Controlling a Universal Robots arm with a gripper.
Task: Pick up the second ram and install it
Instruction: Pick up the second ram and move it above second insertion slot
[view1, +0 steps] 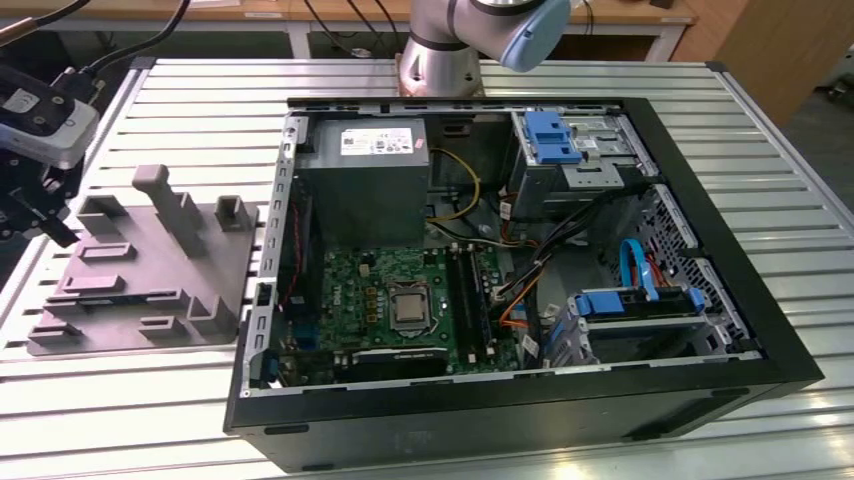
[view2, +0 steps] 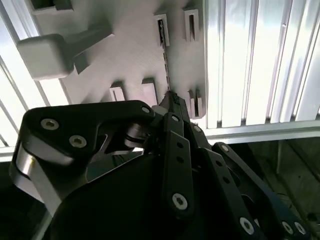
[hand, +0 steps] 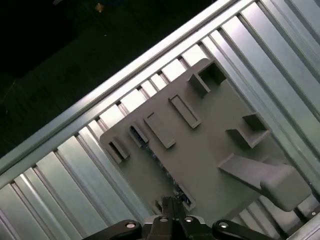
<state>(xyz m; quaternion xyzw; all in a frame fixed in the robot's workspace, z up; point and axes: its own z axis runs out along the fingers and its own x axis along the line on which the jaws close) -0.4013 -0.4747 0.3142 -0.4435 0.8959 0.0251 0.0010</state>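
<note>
One ram (view2: 164, 52) in tray (view2: 135, 55) | slot blocks (view2: 191, 24) alongside | gripper (view2: 172, 100) at end

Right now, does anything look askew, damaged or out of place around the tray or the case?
Nothing stands out. The second ram stands on edge, straight in the slots of the grey fixture tray, with the gripper by one end. The case sits square on the table.
</note>
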